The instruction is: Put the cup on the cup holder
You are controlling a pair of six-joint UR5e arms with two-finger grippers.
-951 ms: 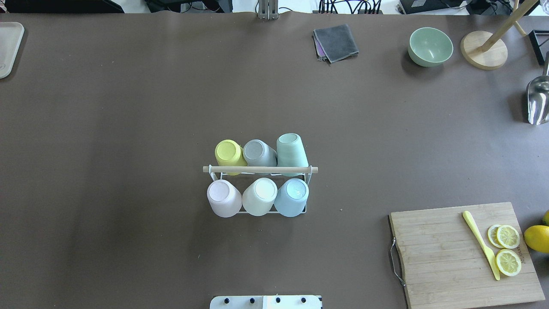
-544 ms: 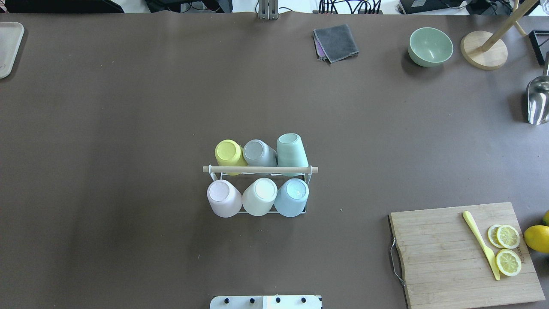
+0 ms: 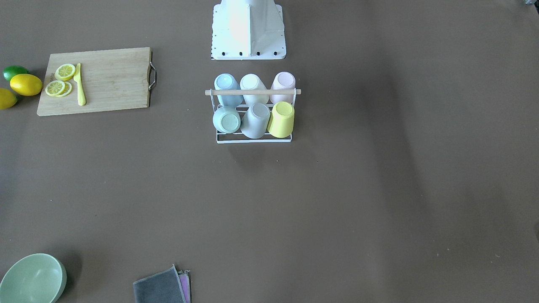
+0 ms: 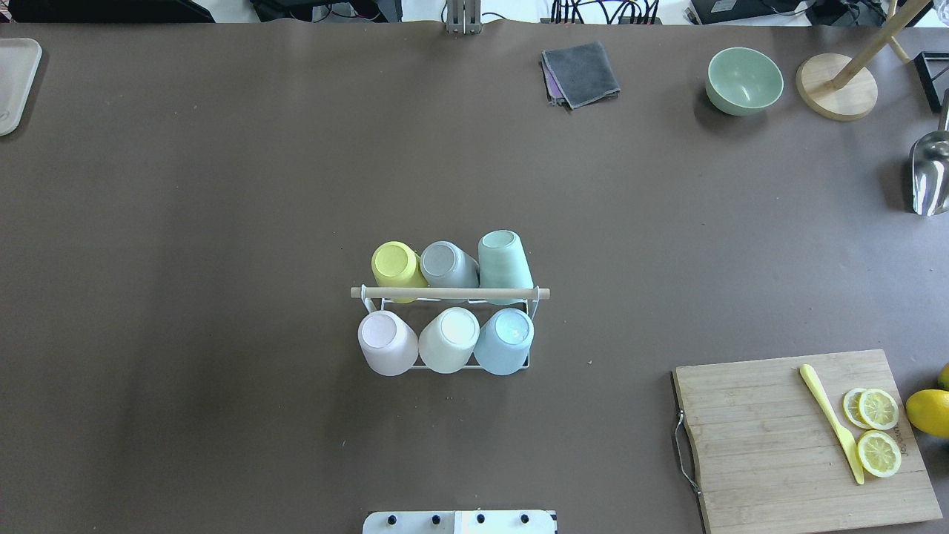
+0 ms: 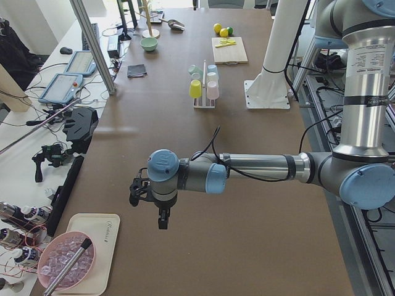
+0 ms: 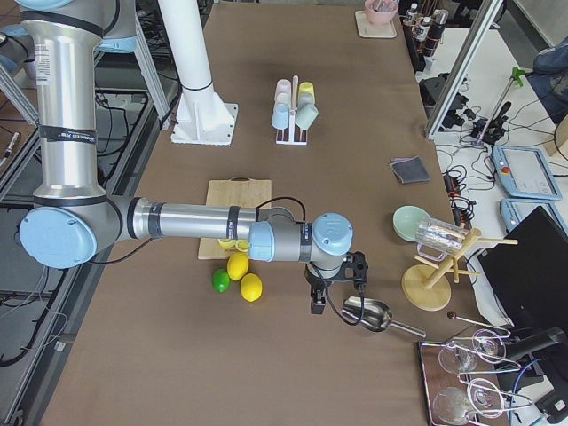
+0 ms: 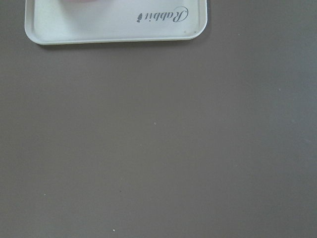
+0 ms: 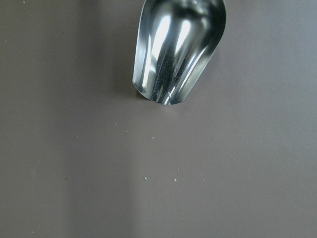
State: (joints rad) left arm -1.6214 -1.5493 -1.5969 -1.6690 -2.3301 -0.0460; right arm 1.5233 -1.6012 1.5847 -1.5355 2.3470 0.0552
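Brown tabletop (image 4: 222, 185) carries the cup holder (image 4: 450, 293) at its middle, six upturned cups (image 4: 448, 340) filling it. My left tool (image 5: 163, 219) and right tool (image 6: 316, 302) hang well apart from it at opposite ends; spread or pressed together, I cannot tell.

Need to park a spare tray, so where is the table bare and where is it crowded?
Barest: the wide stretch of table between the cup holder and the white tray at the robot's left end. Also free: the strip between the holder and the grey cloth. Crowded: the robot's right end, with cutting board, lemon, green bowl and metal scoop.
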